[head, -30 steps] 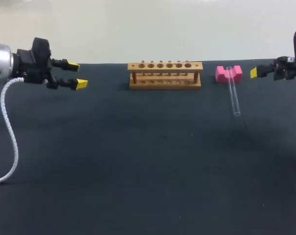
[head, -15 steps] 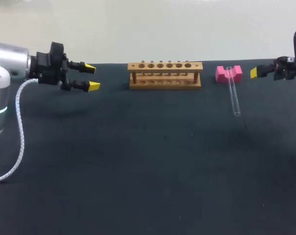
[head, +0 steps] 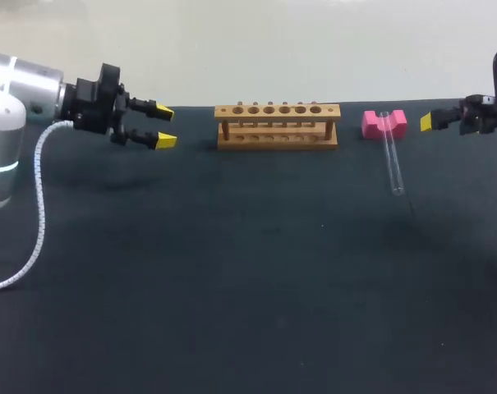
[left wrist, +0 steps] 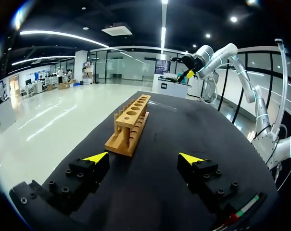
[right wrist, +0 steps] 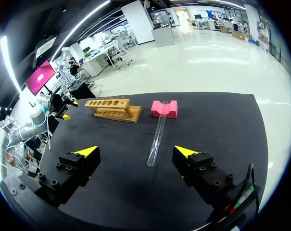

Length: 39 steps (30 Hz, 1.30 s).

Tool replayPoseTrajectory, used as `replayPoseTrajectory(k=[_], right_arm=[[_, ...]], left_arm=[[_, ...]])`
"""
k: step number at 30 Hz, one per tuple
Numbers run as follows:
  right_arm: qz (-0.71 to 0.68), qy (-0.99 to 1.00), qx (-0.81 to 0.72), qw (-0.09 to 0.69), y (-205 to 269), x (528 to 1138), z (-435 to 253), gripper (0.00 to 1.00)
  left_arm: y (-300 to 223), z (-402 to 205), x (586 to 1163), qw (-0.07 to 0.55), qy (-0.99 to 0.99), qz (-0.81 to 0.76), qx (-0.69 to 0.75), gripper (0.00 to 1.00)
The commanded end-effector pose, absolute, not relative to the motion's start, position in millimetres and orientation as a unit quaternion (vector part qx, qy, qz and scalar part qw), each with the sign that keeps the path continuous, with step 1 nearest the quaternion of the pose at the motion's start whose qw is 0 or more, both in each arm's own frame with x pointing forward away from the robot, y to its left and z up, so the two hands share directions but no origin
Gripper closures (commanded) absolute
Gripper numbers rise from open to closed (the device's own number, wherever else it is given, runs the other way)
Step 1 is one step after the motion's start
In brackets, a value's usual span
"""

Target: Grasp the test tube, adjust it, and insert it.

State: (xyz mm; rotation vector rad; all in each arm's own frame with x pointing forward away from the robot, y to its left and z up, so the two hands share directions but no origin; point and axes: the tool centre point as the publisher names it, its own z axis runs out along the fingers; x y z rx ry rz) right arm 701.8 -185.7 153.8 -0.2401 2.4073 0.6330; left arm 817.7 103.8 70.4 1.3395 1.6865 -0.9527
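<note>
A clear test tube lies on the black table, its far end resting in the notch of a pink block. A wooden rack with a row of holes stands at the back middle. My left gripper hangs open to the left of the rack, pointing at it; in the left wrist view the gripper is empty, with the rack ahead. My right gripper is open at the right edge, beside the pink block. From the right wrist, the tube lies ahead of the gripper, between its spread fingers.
The table's back edge runs just behind the rack and the pink block. A white cable hangs from my left arm over the table's left side.
My left arm has moved to the right, toward the rack, with its gripper still open. The right arm, the tube and the rack have kept still.
</note>
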Motion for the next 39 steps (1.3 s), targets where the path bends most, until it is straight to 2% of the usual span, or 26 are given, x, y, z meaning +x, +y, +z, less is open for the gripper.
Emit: replayPoseTrajectory(k=[1, 39], right_arm=[[0.24, 0.914, -0.091, 0.315, -185.8, 701.9, 154.3, 0.0], [0.24, 0.914, -0.091, 0.315, -185.8, 701.9, 154.3, 0.0]], left_arm=[[97.8, 71.9, 824.6, 0.379, 0.662, -0.372, 0.528, 0.0], [94.1, 81.3, 817.5, 0.378, 0.676, -0.358, 0.522, 0.0]])
